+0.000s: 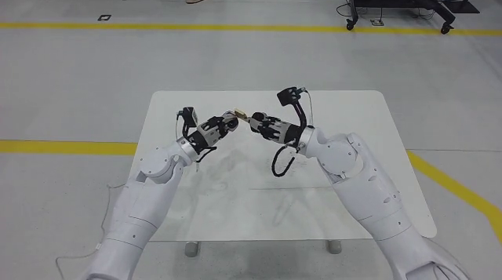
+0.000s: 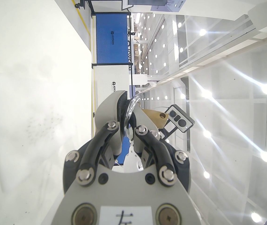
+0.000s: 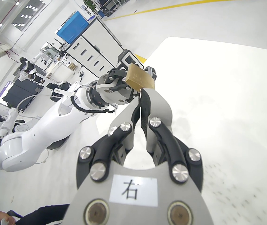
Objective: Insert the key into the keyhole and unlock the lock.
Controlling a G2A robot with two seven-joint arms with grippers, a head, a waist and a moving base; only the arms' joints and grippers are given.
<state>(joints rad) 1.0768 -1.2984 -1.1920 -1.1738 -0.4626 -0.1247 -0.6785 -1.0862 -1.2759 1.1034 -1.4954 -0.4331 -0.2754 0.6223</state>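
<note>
Left gripper clamped tight on steel shackle of lock, held mid-air above table, between both arms. Brass body likely dense, rigid, slick; prone to swivel about shackle, so worth bracing at body. Right gripper pinched closed, tips against lock, presumably on key: thin, stiff, easy to skew. Blade and keyhole hidden behind pads; insertion depth impossible to tell.

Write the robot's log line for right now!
left gripper: shut on lock shackle | right gripper: shut on key at lock | both above table | unlocked: cannot tell
</note>
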